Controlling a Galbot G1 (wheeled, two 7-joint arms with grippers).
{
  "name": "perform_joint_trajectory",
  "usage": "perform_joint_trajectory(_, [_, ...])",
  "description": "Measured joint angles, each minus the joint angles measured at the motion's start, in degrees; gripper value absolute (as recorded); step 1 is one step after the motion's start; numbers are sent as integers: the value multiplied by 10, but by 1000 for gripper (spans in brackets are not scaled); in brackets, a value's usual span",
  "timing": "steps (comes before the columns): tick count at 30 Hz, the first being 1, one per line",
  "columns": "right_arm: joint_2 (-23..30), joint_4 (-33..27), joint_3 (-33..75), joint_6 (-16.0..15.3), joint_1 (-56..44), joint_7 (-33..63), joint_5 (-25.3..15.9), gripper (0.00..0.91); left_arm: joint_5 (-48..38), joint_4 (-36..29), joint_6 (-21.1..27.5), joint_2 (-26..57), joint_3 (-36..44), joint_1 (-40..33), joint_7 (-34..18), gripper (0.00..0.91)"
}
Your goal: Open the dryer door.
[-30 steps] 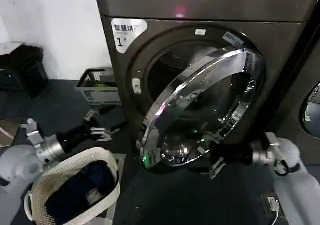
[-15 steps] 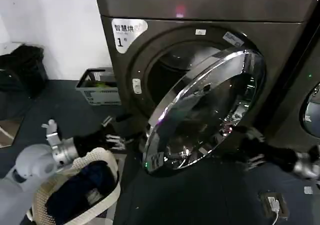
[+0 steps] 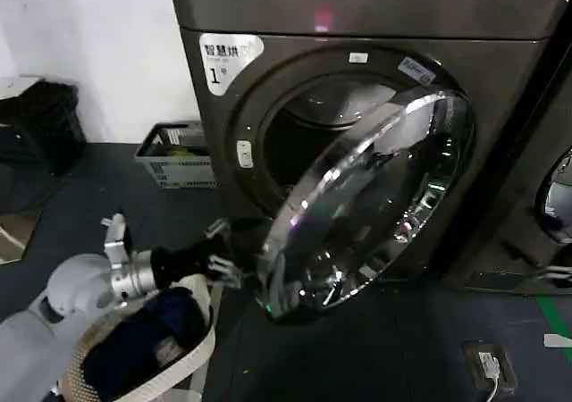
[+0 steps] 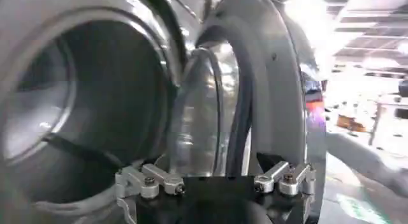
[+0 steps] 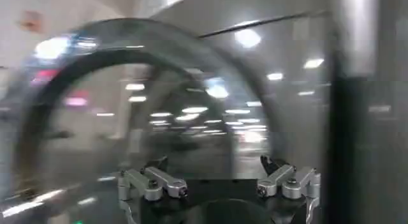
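- Dryer door (image 3: 371,207): round porthole, chrome ring around dark tinted glass, swung partly out from the grey-brown machine (image 3: 375,62). Its free edge sits low, just beside the left gripper; its hinged side lies on the far side from that gripper. The drum opening (image 3: 313,134) shows behind it.
- Left gripper (image 3: 217,252): at the end of the left arm, held low in front of the machine, fingertips at the lower free edge of the door, close to it; whether they touch cannot be told. From the left wrist camera the left gripper (image 4: 215,180) has its fingers spread apart, nothing between them, with the door's thick dark rim (image 4: 268,97) directly ahead and the drum opening off to one side of it.
- Right gripper (image 5: 220,177): seen from the right wrist camera, fingers parted and empty, facing the door's glass (image 5: 159,117) ahead of it, which carries reflections of ceiling lights.
- White "1" sticker (image 3: 225,58): on the machine's front panel, above the left gripper.
- Laundry basket (image 3: 192,353): pale woven, holding dark cloth (image 3: 143,339), directly under and behind the left gripper's wrist.
- Grey crate (image 3: 177,156): on the floor against the wall, beyond the left gripper, apart from it.
- Neighbouring machine's door (image 3: 556,196): chrome-rimmed, partly seen, well apart from the left gripper, beyond the dryer door.
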Motion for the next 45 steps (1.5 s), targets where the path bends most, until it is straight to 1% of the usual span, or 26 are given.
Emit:
perform_joint_trajectory(7, [17,30,47,18,-28,107,1,907,-1,-1,3,-5,38,-25,3,907])
perform_joint_trajectory(12, [21,59,78,16,-50,179,4,907,8,1,2,-15,74,-54,2,907])
perform_joint_trajectory(17, [28,88,117,-7,-76,255,26,907,21,11,-11,-29,132,-92,2,907])
perform_joint_trajectory(22, [38,113,159,-16,-106,307,29,907,29,25,-25,-50,199,-132,1,907])
perform_joint_trajectory(24, [41,119,177,-20,-119,327,46,907,34,33,-27,-59,226,-149,1,907])
perform_joint_trajectory(28, [38,123,214,-43,-139,382,80,907,37,52,-35,-82,275,-183,2,907])
perform_joint_trajectory(30, [33,123,233,-58,-147,414,92,907,35,62,-39,-95,295,-199,2,907])
perform_joint_trajectory(32, [29,122,250,-65,-153,442,97,907,32,71,-42,-109,314,-212,2,907])
perform_joint_trajectory(38, [23,113,300,-89,-166,513,92,907,38,92,-49,-151,357,-244,0,907])
perform_joint_trajectory(45, [22,99,335,-100,-173,560,38,907,54,112,-70,-196,396,-269,-13,907])
